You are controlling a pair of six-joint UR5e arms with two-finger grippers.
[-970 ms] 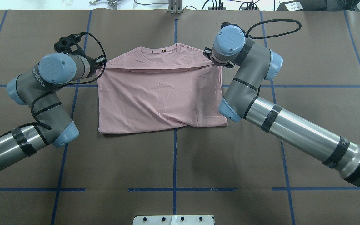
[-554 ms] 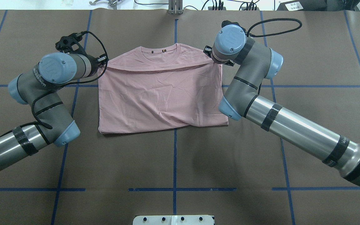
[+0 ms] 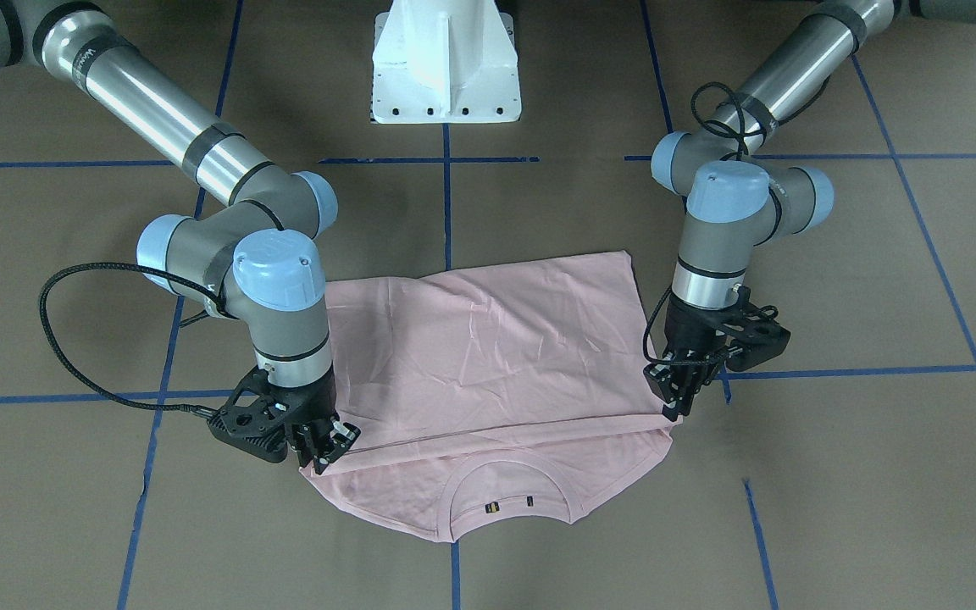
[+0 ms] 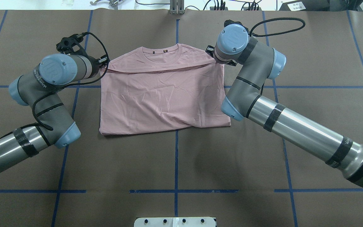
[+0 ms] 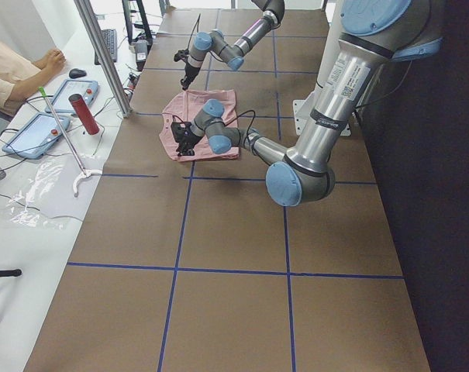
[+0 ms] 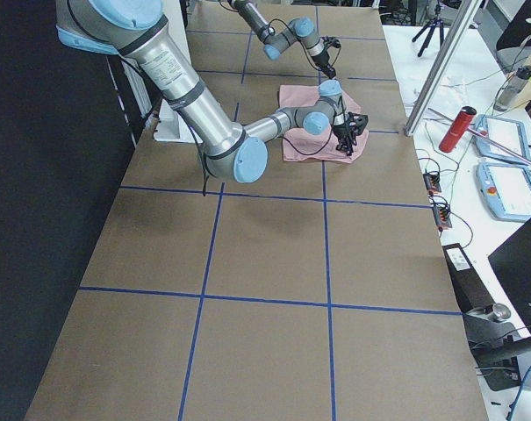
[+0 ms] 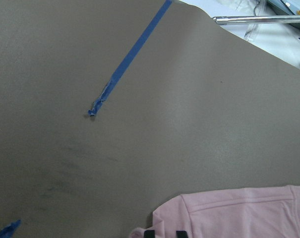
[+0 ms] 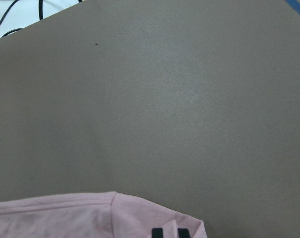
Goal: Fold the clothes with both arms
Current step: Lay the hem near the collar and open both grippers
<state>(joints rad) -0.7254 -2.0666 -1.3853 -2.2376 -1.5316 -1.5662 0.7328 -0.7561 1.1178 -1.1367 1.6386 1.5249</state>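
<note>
T-shirt (image 3: pixel 496 356) already folded hem-to-shoulders at frame centre — left tool (image 3: pixel 673 409) and right tool (image 3: pixel 324 454) each starting to open at a hem corner; release and, I'd say, another fold remain.

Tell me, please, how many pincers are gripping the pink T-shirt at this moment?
0. The left pincer is letting go of the folded edge of the T-shirt at one end, and the right pincer is letting go of the same edge at the other end. Neither is hidden.

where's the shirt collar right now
Front-facing view: the collar lies at the T-shirt's edge farthest from the base, between the left gripper and the right gripper.
</note>
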